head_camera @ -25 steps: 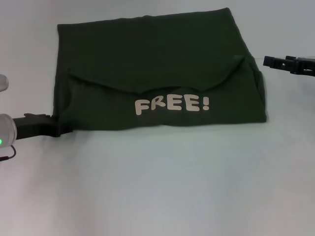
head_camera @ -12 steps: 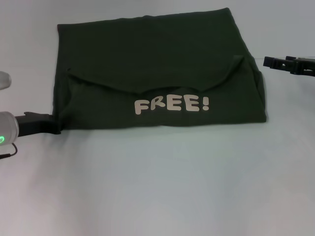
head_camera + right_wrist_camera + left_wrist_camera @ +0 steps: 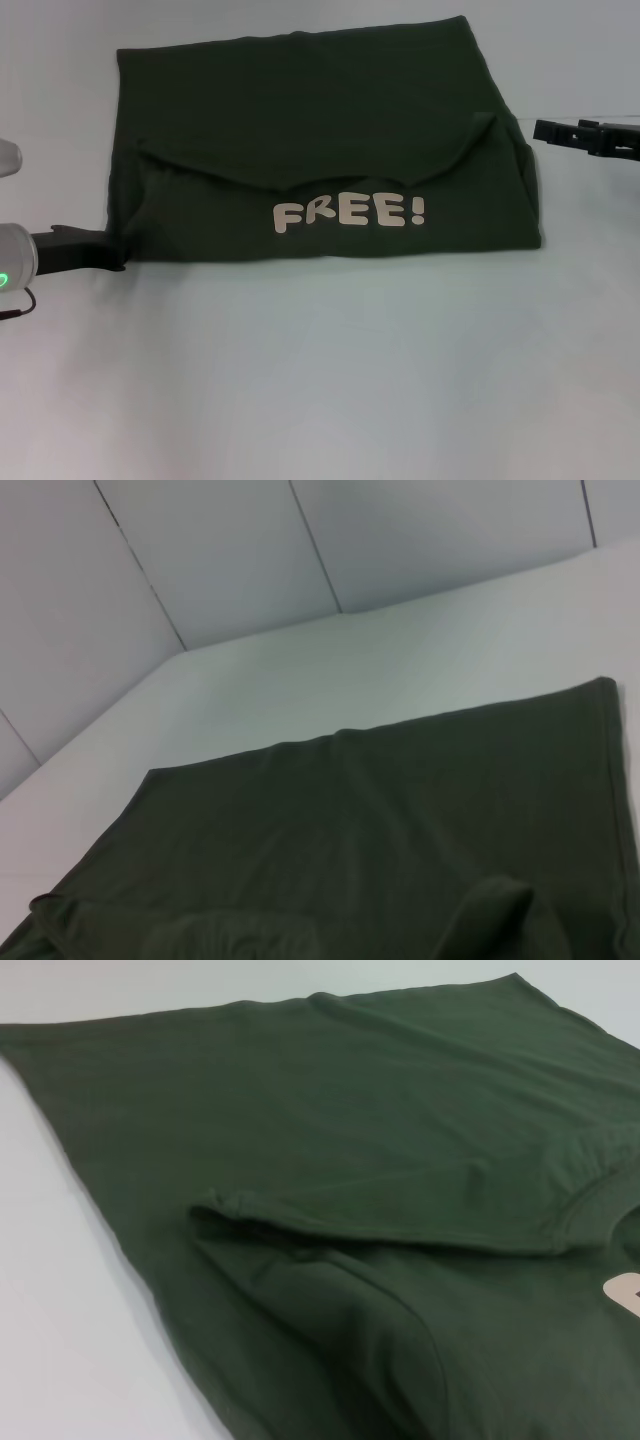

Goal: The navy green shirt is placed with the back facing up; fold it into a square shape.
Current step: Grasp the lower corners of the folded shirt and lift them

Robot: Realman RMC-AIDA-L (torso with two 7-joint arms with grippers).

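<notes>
The navy green shirt [image 3: 300, 110] lies on the white table. Its near part is folded up over the back, so the cream "FREE!" lettering [image 3: 350, 212] faces up. The folded-in sleeves make a curved edge across the middle. My left gripper [image 3: 115, 255] rests low on the table, right at the shirt's front left corner. My right gripper [image 3: 545, 130] hovers just off the shirt's right edge, level with the folded sleeve. The left wrist view shows the shirt [image 3: 350, 1130] close up with its layered folds. In the right wrist view, the shirt [image 3: 380, 820] shows its plain far part.
The white table [image 3: 320, 380] stretches bare in front of the shirt. Grey wall panels [image 3: 250, 550] rise behind the table's far edge.
My left gripper has nearly closed at the shirt's front left corner. The shirt and the right gripper have stayed put.
</notes>
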